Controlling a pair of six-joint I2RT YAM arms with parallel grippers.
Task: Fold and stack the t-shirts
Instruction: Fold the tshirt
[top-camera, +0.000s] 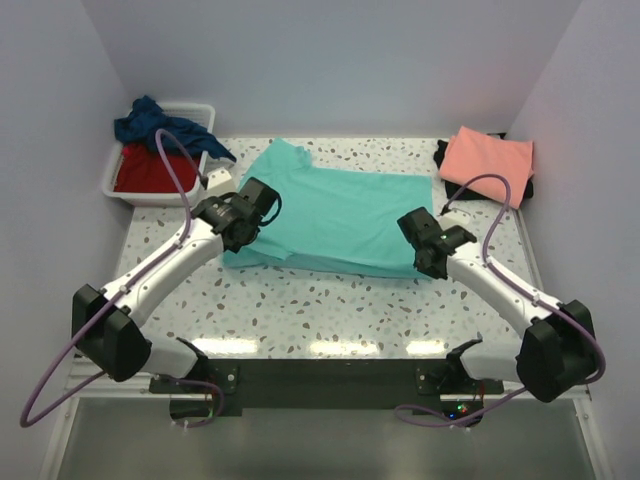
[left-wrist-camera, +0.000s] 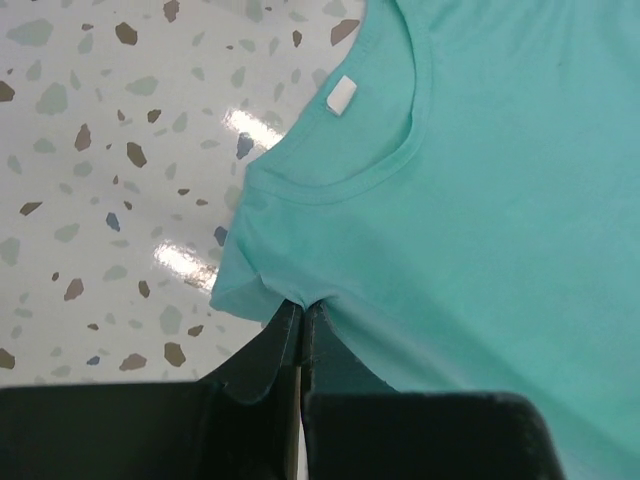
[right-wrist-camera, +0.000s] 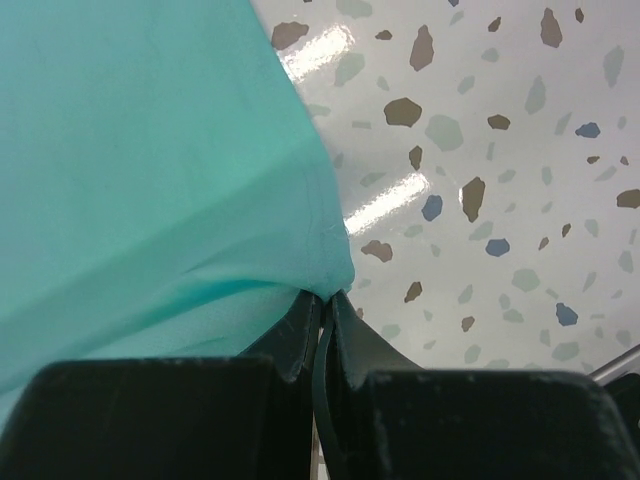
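At the near edge of the speckled desk (top-camera: 300, 315), the black left arm base (top-camera: 108, 338) and right arm base (top-camera: 556, 352), white links angled inward toward the middle. Looped off each arm, a purple cable (top-camera: 180, 165).

Between the arms, spread across the middle of the desk, the turquoise t-shirt (top-camera: 335, 215), neckline toward the far left, a second layer of cloth peeking out along its near edge.

Left claw (left-wrist-camera: 302, 308) clamped on the turquoise t-shirt at its left-hand edge. Seen from the left wrist, black fingers (left-wrist-camera: 265, 355) pressed together with a pinch of cloth between the tips, just short of the ribbed neckline (left-wrist-camera: 375, 180) and its small white label (left-wrist-camera: 341, 95). Bare speckled surface to the left of the pinch.

Right claw (right-wrist-camera: 325, 297) likewise shut tight on the same shirt, at its near right corner. Seen from the right wrist, fingertips (right-wrist-camera: 298, 335) meeting on a puckered point of fabric, turquoise cloth filling the left of the view, bare desk on the right.

At the far right corner, well apart from the claws, a folded salmon-pink t-shirt (top-camera: 487, 158) lying on top of a black t-shirt (top-camera: 441, 156).

At the far left corner, a white plastic tub (top-camera: 110, 180) holding a red t-shirt (top-camera: 145, 170), with a crumpled navy blue t-shirt (top-camera: 160, 125) heaped over it and spilling across the tub's right rim.
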